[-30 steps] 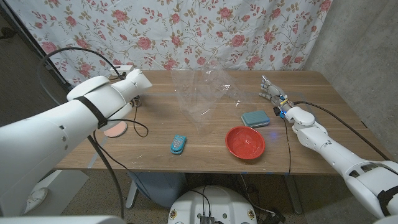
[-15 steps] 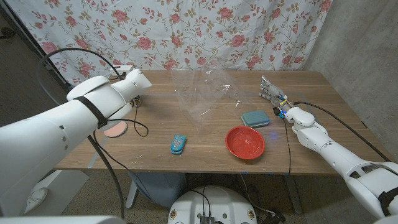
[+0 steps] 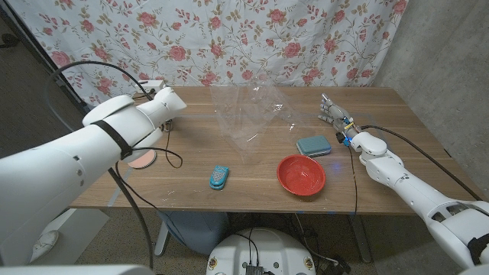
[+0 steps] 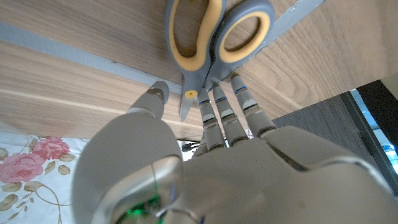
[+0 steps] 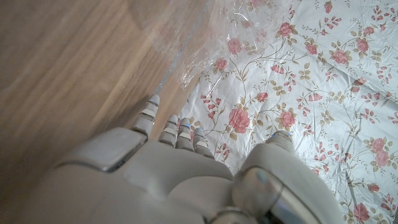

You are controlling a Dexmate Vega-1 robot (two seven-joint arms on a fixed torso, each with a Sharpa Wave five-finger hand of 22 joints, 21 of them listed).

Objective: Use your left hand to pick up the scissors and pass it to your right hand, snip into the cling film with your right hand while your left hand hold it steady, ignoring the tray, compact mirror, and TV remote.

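Reaching toward the scissors is as far as your left hand is getting: in the left wrist view its fingers are pointing at the yellow-lined handles, tips just at the handle loops, thumb off to one side. No grip is showing; the fingers are lying straight and a little apart, holding nothing, and whether they are touching the handles cannot be told. The scissors are lying on the wood directly ahead of those fingertips. Your right hand is waiting well apart across the table, fingers extended with nothing in them. The cling film is standing crumpled between the two hands, nearer the right, uncut as far as can be seen. By this reading nothing is completed: pickup, handover, steadying and snipping are all outstanding.
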